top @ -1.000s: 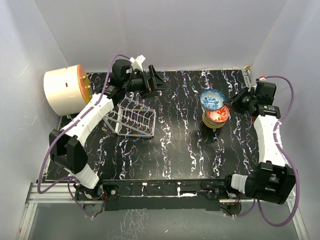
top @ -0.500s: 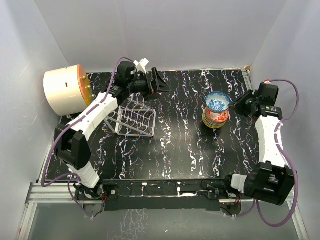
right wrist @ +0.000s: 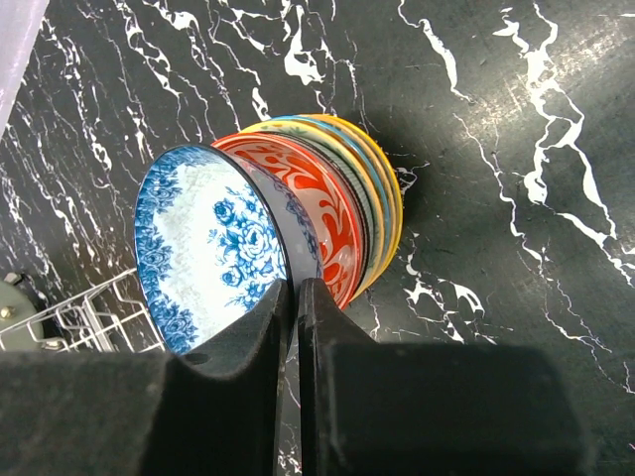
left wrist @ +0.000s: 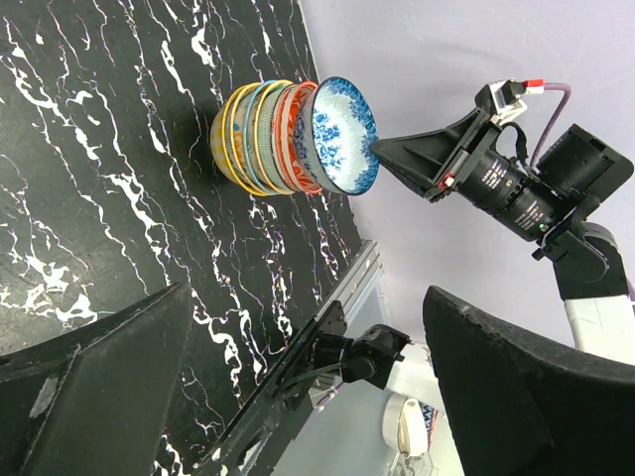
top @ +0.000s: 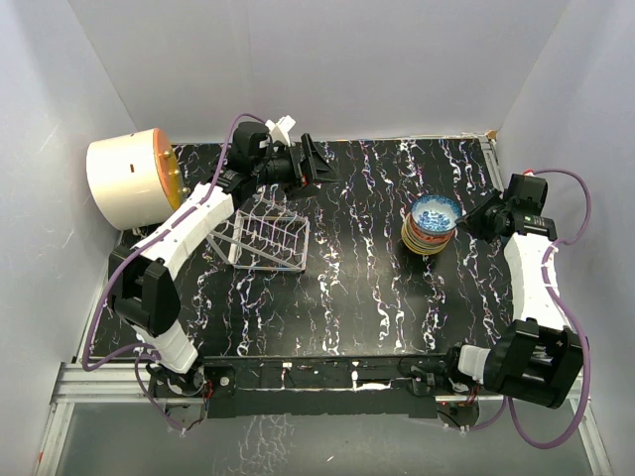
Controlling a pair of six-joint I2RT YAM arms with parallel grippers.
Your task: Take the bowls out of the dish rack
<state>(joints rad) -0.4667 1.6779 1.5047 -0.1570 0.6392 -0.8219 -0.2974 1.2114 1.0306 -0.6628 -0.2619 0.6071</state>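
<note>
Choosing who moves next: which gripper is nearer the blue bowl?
Right. The right gripper grips the blue bowl at its rim; the left gripper hangs open far leftward, by the dish rack.

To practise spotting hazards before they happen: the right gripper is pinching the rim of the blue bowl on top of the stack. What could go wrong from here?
1. The right gripper is shut on the rim of the blue bowl; pulling back before opening could drag it off or topple the stack of bowls.
2. The stack is several bowls high, so the top bowl may slide once released.
</note>
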